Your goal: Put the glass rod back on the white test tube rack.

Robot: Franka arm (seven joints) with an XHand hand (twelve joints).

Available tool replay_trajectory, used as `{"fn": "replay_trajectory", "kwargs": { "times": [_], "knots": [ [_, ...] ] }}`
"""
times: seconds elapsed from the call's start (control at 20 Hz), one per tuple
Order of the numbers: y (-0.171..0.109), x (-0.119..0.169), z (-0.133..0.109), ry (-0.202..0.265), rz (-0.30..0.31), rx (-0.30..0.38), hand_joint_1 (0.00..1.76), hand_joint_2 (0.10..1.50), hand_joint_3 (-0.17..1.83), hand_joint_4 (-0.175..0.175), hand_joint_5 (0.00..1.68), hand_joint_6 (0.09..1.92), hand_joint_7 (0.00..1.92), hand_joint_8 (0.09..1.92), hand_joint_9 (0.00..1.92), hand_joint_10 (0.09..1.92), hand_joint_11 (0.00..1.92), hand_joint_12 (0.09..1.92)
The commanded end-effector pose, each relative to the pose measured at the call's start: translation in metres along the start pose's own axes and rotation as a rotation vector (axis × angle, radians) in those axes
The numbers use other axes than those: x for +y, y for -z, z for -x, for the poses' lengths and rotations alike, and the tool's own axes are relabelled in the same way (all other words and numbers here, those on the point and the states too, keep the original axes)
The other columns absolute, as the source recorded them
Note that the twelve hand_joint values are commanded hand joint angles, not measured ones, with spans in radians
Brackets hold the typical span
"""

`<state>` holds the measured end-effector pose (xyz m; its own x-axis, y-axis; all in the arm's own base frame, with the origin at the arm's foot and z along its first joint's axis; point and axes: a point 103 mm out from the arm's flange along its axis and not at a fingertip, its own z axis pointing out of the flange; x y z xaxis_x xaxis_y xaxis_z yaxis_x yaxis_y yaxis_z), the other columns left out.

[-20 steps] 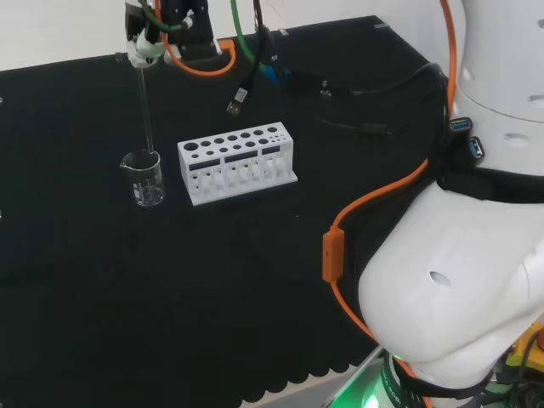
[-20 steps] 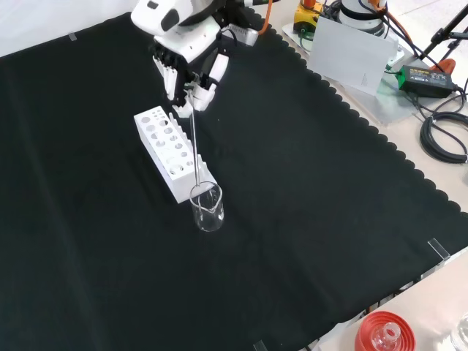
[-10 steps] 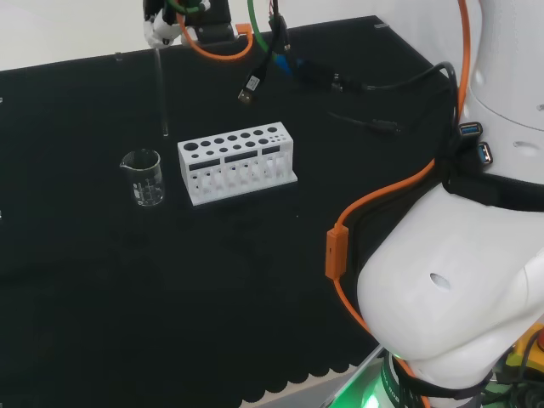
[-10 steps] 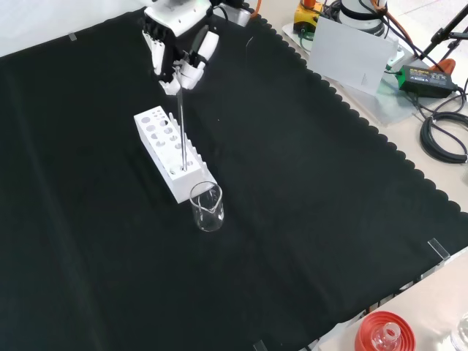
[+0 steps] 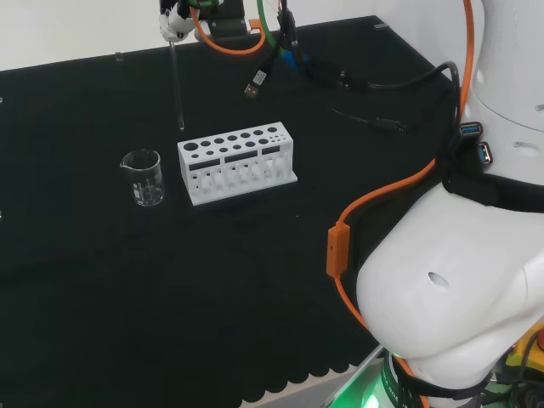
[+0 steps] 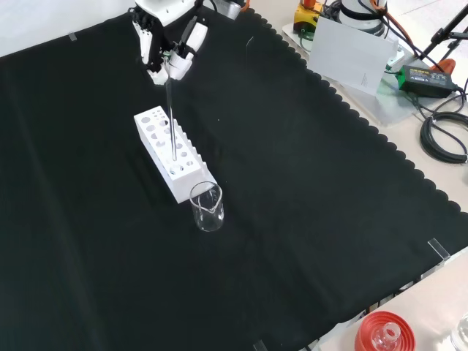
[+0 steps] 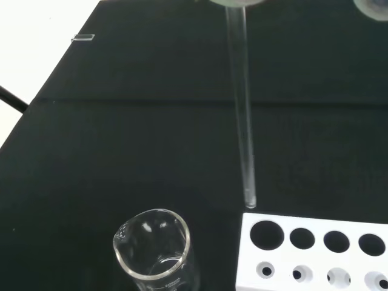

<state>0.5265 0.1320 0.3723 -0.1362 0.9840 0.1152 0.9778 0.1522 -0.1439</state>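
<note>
Head view: the hand [image 5: 176, 19] sits at the top edge, fingers pinched on the upper end of the glass rod [image 5: 177, 85]. The rod hangs upright, clear of the white test tube rack [image 5: 235, 163]; a glass beaker [image 5: 143, 177] stands left of the rack on the tabletop [image 5: 102, 280].

Front view: the hand [image 6: 167, 45] grips the rod [image 6: 170, 117] above the rack [image 6: 169, 152]; the beaker [image 6: 207, 207] stands just beside the rack's near end.

Wrist view: the rod's tip [image 7: 249, 200] hangs just above the rack [image 7: 315, 251], near its end hole, with the beaker [image 7: 156, 253] alongside.

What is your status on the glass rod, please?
Hand shut on glass rod, upright, clear of the beaker. Rod tip hovering near the white rack's beaker end, not yet inserted. Nothing in the way.
</note>
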Motion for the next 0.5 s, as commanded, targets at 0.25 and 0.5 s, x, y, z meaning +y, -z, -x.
{"fn": "replay_trajectory", "kwargs": {
  "times": [0.25, 0.5],
  "knots": [
    [0.005, -0.005, 0.036, -0.058, 0.020, -0.018, 1.31, 1.07, -0.07, -0.175, 1.04, 0.67, 1.27, 0.79, 1.77, 0.38, 1.57, 0.64],
    [0.006, -0.006, 0.053, -0.083, 0.009, -0.004, 1.31, 1.07, -0.07, -0.175, 1.04, 0.67, 1.27, 0.79, 1.77, 0.38, 1.57, 0.64]
  ]
}}
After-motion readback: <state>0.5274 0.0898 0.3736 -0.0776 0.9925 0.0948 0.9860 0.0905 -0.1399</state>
